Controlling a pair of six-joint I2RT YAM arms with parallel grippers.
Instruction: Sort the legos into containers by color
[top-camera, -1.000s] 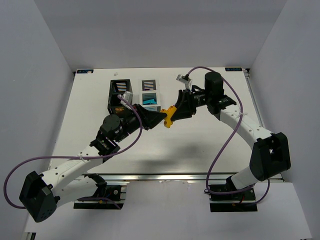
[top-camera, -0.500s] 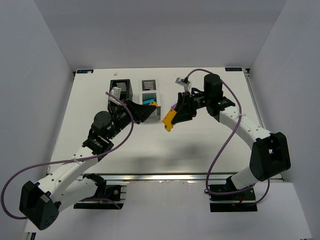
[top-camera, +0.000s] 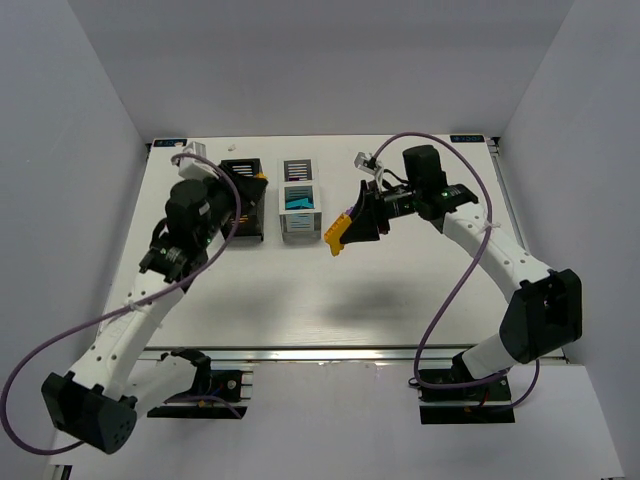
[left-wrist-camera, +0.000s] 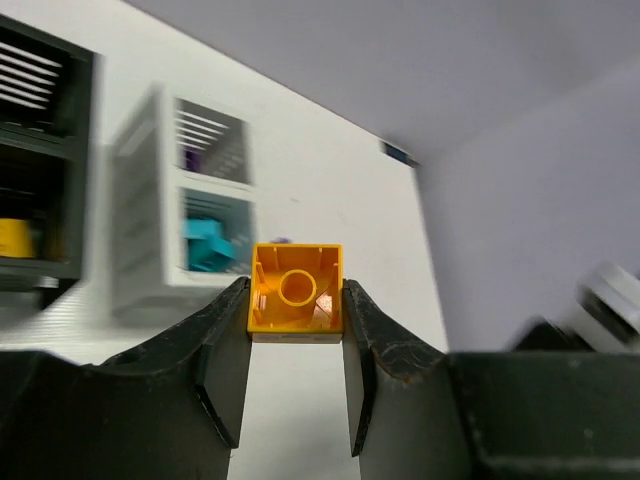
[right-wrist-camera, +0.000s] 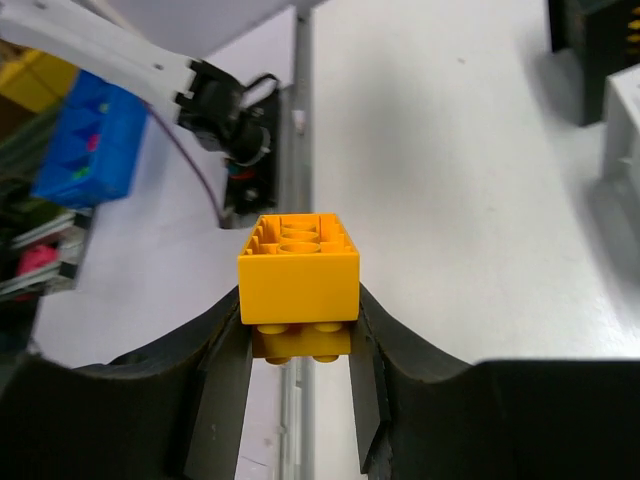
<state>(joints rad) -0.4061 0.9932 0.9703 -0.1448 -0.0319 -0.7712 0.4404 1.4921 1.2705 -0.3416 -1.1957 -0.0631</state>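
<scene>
Sorting nearly done, two yellow bricks waiting to drop
Left jaws are pinching a small yellow brick (left-wrist-camera: 296, 293) by the black bin (top-camera: 240, 166), right jaws are gripping a bigger yellow brick (right-wrist-camera: 300, 270) above the desk (top-camera: 300, 300); a teal brick (left-wrist-camera: 208, 246) and a purple brick (left-wrist-camera: 190, 158) are sitting in the white bin (left-wrist-camera: 150, 200)

Yellow-orange against black and white.
The black left gripper (left-wrist-camera: 295, 305) has a yellow-orange brick (left-wrist-camera: 295, 288); the black right gripper (right-wrist-camera: 300, 335) a yellow-orange stacked pair (right-wrist-camera: 299, 272). Near the left gripper, the white container (left-wrist-camera: 138, 205), stripe-panelled, shows a teal brick (left-wrist-camera: 207, 247) and a purple brick (left-wrist-camera: 189, 158); the black container (left-wrist-camera: 80, 150) to its left shows white stripes and a yellow piece (left-wrist-camera: 15, 238).
</scene>
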